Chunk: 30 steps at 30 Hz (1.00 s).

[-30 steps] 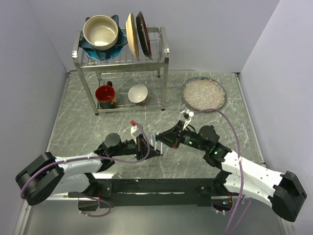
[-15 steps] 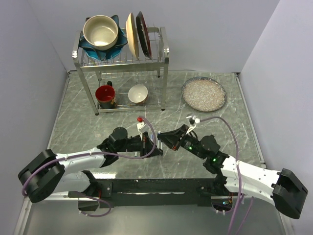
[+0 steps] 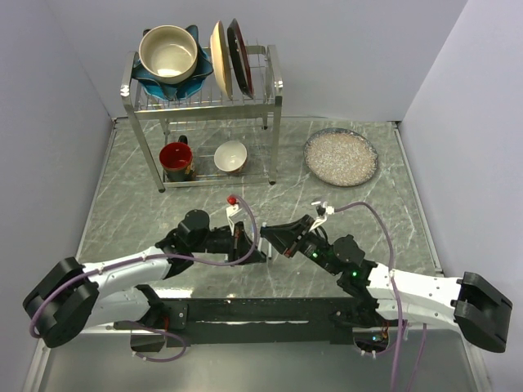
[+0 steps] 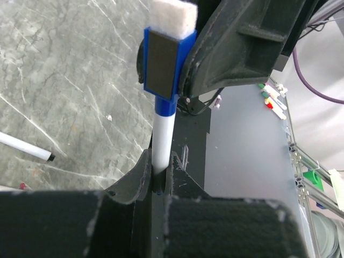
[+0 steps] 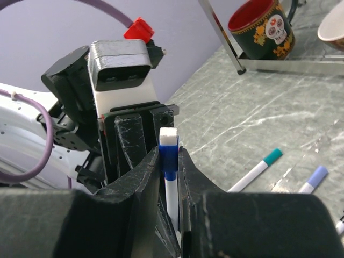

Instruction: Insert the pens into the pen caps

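Note:
My left gripper point(image 4: 159, 161) is shut on the white barrel of the blue pen point(image 4: 161, 134). The pen stands upright between the two grippers. My right gripper point(image 5: 170, 156) is shut on the blue pen cap point(image 5: 169, 153), which has a white felt pad on top and sits on the pen's upper end point(image 4: 164, 64). The two grippers meet above the table's near middle in the top view, left point(image 3: 253, 250) and right point(image 3: 274, 237). A teal-ended pen point(image 5: 258, 167) and a pale-blue-ended pen point(image 5: 313, 178) lie on the table. A black-tipped pen point(image 4: 27, 148) lies there too. Other caps are in view.
A metal dish rack point(image 3: 274, 90) stands at the back left with bowls and plates. A red mug point(image 3: 176, 159) and a white bowl point(image 3: 231, 155) are under it. A glass plate point(image 3: 341, 157) lies at the back right. The mug also shows in the right wrist view point(image 5: 260, 24).
The left gripper and the right gripper have hardly moved sideways, and the two still meet closely. Both arms have lowered a little.

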Available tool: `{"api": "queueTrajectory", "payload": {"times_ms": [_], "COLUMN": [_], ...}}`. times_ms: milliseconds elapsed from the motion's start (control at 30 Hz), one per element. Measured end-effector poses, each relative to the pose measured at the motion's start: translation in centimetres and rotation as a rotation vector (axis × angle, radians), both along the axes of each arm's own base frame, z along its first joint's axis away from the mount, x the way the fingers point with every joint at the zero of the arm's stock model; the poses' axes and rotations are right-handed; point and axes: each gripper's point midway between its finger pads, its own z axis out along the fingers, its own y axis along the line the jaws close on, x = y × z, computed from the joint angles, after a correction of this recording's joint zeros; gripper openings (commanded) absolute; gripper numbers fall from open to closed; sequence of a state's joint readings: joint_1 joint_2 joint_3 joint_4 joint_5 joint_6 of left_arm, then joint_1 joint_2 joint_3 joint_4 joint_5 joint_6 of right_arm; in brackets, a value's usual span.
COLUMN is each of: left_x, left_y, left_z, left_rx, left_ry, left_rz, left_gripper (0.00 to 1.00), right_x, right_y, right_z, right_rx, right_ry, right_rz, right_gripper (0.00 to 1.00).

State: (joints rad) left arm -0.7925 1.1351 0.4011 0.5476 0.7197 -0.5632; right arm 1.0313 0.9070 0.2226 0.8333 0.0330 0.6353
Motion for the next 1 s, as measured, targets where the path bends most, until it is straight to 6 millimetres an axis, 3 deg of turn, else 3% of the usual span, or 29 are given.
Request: {"api": "queueTrajectory", "payload": {"times_ms": [467, 833, 933, 1000], "left_x": [-1.9, -2.2, -1.8, -1.6], "left_y": [1.8, 2.5, 2.5, 2.5], "left_z": [3.1, 5.5, 5.7, 5.9], "left_rx": [-0.096, -0.152, -0.155, -0.159], "left_ry": [-0.112, -0.231, -0.239, -0.245], "left_rz": [-0.072, -0.056, -0.037, -0.024], "left_gripper": [0.01, 0.01, 0.01, 0.01], "right_x": [-2.6, -3.3, -3.0, -2.8], "right_y": [1.8, 1.8, 1.8, 1.8], "right_z": [3.6, 6.7, 7.5, 7.7], "right_rx": [-0.014, -0.031, -0.034, -0.043], "right_ry": [-0.165, -0.145, -0.131, -0.12], "right_rz": [0.133, 0.134, 0.116, 0.105], "right_gripper": [0.0, 0.0, 0.09, 0.21]}}
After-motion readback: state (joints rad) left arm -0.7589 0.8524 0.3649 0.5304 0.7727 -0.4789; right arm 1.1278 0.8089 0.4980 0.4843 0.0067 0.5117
